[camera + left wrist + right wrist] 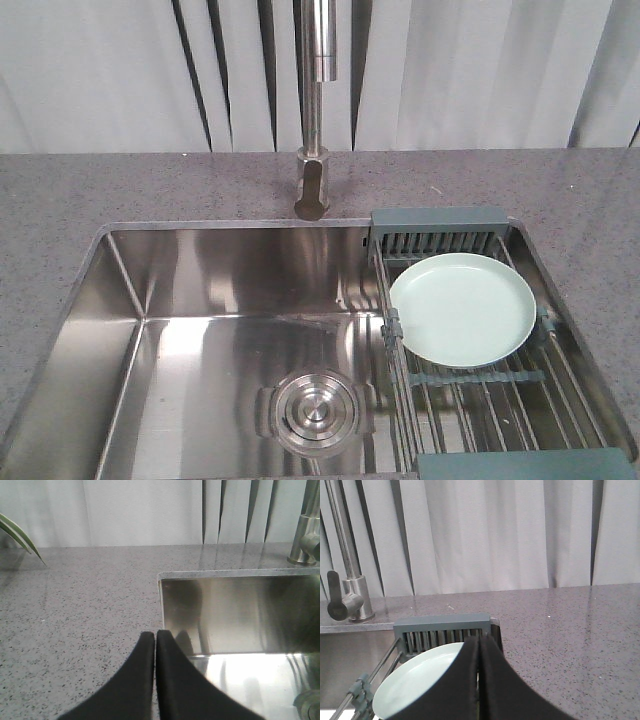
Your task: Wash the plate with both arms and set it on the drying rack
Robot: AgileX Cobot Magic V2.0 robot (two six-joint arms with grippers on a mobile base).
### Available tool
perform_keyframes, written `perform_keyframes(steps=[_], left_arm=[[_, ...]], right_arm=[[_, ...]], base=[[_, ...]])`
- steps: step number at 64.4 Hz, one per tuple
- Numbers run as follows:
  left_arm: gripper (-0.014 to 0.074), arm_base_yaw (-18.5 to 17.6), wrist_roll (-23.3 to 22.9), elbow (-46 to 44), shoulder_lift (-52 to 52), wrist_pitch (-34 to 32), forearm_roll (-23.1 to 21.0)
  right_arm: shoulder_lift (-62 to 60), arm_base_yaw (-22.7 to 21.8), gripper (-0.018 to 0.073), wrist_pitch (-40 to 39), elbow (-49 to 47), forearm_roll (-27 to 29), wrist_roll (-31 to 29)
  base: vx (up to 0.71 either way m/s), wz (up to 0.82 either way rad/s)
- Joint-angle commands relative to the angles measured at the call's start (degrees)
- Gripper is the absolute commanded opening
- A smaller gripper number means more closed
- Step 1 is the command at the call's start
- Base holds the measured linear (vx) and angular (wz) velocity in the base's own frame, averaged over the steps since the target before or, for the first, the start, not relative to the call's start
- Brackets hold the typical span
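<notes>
Plate (462, 308) lies flat on drying rack (480, 385), just ahead of and below right tool (479, 645). Right tool pressed together, empty. Left tool (155, 637) pressed together, empty, over counter (75, 610) at sink (240, 610) left edge. Faucet (318, 100) dry. Placement looks done; washing unverifiable.

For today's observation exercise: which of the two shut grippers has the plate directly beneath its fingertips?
The right gripper: the mint-green plate lies just below it, while the left gripper overlooks countertop and the sink's corner.

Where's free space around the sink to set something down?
Bare counter left of the sink, behind it either side of the faucet, and right of the drying rack. The basin is bare around the drain. The plate crowds the rack's far half.
</notes>
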Motion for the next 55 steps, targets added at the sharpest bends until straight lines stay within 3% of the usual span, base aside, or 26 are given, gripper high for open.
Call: perform_keyframes(steps=[1, 55], left_arm=[[-0.0006, -0.3, 0.0, 1.0, -0.8, -4.0, -0.4], [-0.0006, -0.3, 0.0, 1.0, -0.8, -4.0, -0.4]], right_arm=[[-0.4, -0.4, -0.0006, -4.8, 0.2, -0.3, -0.6], [-0.4, -0.4, -0.0006, -4.8, 0.2, -0.3, -0.6]], base=[[0.00, 0.00], [0.00, 0.00]])
